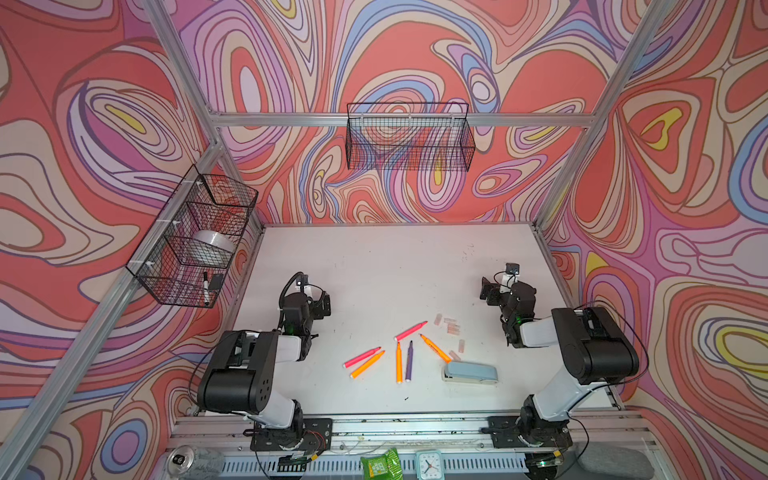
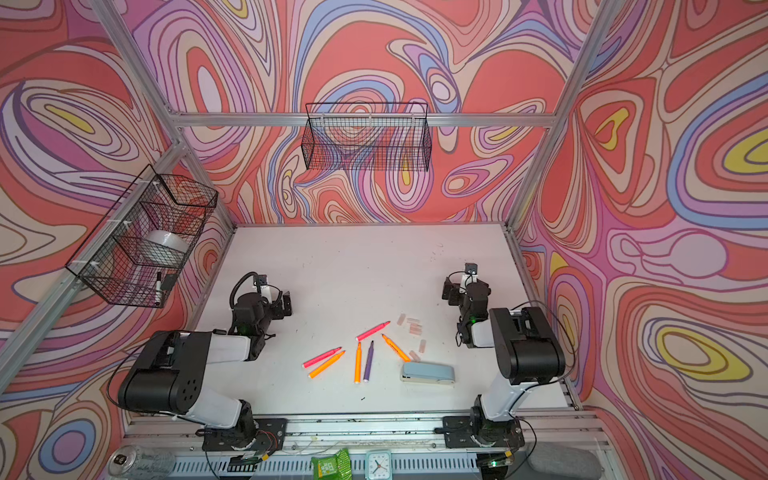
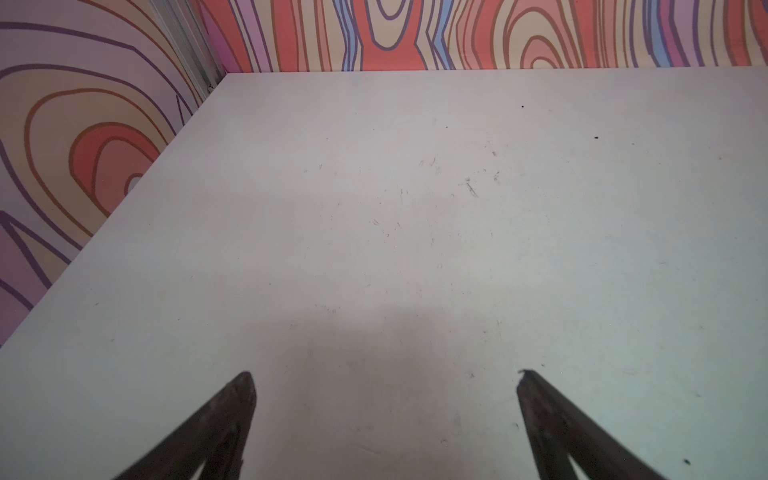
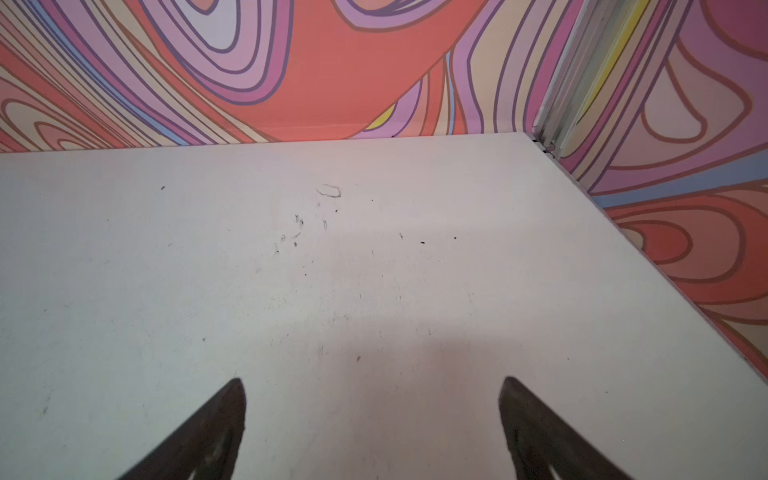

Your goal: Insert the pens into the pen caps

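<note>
Both arms sit clear of the work, nothing in either one. The left gripper (image 3: pixel 384 382) has its fingers spread wide over bare table (image 3: pixel 415 208), with nothing between them. The right gripper (image 4: pixel 372 386) is the same: spread wide, empty. In both top views the pens (image 1: pixel 399 368) lie flat and loose at about 6 o'clock from table centre, all uncapped, tips showing. At the 9 o'clock end of the group I see a pink pen (image 1: pixel 362 357) with an orange pen (image 1: pixel 368 364) just beside it, both tips toward 2 o'clock. In the middle, the middle orange pen (image 1: pixel 399 357) and the purple pen (image 1: pixel 409 360) lie side by side, tips toward 12. Above them the upper pink pen (image 1: pixel 411 331) points to 2 o'clock. The right orange pen (image 1: pixel 435 348) slants with its tip toward 10. The caps (image 1: pixel 453 328) are at 2 o'clock from the pens: a tight cluster, then two singles further toward 4 o'clock, one just beside the right orange pen's tail. They are pale and faint; I count six. A stapler (image 1: pixel 470 371) sits at 4 o'clock from the pens, just beside that same tail. From the pens, the left gripper is at 10 o'clock and the right gripper at 2 o'clock beyond the caps, both well apart.
</note>
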{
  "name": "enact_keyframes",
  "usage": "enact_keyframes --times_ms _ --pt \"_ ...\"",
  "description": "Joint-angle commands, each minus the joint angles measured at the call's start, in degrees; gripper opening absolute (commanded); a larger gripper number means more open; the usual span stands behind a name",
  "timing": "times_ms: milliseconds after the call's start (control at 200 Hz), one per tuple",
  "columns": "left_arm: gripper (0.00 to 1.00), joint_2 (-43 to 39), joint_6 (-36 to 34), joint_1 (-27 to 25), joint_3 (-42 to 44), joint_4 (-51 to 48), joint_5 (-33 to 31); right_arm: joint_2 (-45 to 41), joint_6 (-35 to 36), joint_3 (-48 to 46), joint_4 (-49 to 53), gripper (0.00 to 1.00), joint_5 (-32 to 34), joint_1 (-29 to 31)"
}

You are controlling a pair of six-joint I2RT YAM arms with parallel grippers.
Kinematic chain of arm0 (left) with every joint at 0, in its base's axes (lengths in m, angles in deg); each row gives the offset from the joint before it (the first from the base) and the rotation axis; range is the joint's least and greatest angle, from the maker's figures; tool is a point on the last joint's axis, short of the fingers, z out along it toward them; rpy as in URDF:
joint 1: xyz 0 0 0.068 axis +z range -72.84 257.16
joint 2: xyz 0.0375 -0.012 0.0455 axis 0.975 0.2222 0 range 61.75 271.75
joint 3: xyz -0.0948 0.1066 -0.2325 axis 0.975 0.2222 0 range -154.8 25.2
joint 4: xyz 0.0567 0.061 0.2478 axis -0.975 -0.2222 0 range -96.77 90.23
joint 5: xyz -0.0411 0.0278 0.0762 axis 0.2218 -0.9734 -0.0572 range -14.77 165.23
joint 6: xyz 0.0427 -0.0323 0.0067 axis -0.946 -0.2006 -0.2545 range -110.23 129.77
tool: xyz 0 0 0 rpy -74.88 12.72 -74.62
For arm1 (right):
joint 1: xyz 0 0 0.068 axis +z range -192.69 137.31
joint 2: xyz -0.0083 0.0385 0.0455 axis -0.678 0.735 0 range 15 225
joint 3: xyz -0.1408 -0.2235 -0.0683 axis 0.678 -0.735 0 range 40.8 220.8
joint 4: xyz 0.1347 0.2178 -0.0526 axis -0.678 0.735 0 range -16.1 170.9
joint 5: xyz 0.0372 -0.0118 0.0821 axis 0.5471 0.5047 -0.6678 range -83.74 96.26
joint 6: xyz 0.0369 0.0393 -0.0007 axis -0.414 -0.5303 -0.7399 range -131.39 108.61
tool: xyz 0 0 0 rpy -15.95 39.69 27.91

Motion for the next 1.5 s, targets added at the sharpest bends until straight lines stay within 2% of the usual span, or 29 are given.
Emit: enact_keyframes --times_ms 0,806,906,996,1081,1172,1247,1352,1402,1467,1497 --pt "1.0 0.7 -1.4 0.5 -1.0 3.2 -0.6 0.7 -0.6 0.7 -1.3 0.98 -0.9 -0.5" --pt "1.0 0.6 -1.2 0.5 -0.9 3.2 -0.7 0.7 -0.7 0.5 -1.5 0.98 -0.9 -0.5" --pt "1.0 0.4 -1.4 0.5 -0.6 3.7 0.0 -0.4 0.4 -1.2 -4.3 0.98 -3.3 -0.4" --pt "1.0 -2.9 -2.7 0.3 -0.5 0.8 2.9 -6.0 -0.6 -3.4 -3.6 0.99 3.8 0.8" --pt "1.0 -8.1 -1.3 -0.1 -4.1 -10.6 -1.4 -11.7 -1.9 -5.2 -1.6 0.98 8.5 1.4" --pt "1.0 -13.0 0.5 -0.4 -8.0 -19.4 -3.4 -20.3 -6.5 -5.0 7.3 0.99 8.9 1.5" --pt "1.0 -18.8 6.7 -0.5 -8.3 -22.0 -3.6 -28.9 -14.3 -1.1 23.3 0.98 6.9 1.5" --pt "1.0 -27.5 14.5 -0.6 -10.1 -28.3 -2.5 -38.3 -20.4 8.2 42.9 0.98 -1.7 1.5" --pt "1.0 -32.0 17.1 -0.6 -13.4 -36.3 0.8 -40.9 -26.2 13.0 52.7 0.98 -3.7 1.5" --pt "1.0 -35.6 16.1 -0.6 -16.9 -43.5 10.8 -42.5 -30.0 17.1 60.7 0.98 -8.0 1.5" --pt "1.0 -36.8 15.6 -0.5 -17.8 -45.6 14.5 -42.7 -32.3 18.5 64.2 0.99 -8.0 1.5"
